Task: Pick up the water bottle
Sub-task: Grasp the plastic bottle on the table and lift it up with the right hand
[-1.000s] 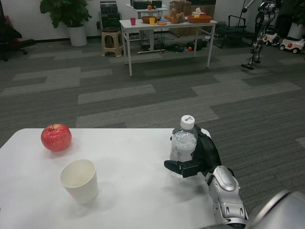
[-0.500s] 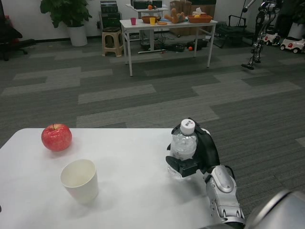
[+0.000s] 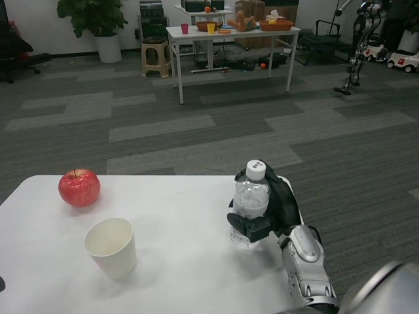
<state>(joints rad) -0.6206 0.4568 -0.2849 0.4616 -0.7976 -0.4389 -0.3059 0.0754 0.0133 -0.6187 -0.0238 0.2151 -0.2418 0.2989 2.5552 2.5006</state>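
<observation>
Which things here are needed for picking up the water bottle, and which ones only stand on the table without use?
Needed for the job:
- water bottle
- right hand, which grips the bottle

Only standing on the white table:
- red apple
- paper cup

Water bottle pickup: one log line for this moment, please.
right hand grips water bottle | bottle upright | left hand barely seen | cup, apple untouched

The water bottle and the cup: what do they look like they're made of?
Water bottle: looks like clear, glossy thin plastic, since the table shows through its ribbed wall; its white cap is opaque, likely plastic. The right robot hand grips it. Cup: matte off-white with a thin rim, probably paper, though plastic can't be ruled out.
</observation>
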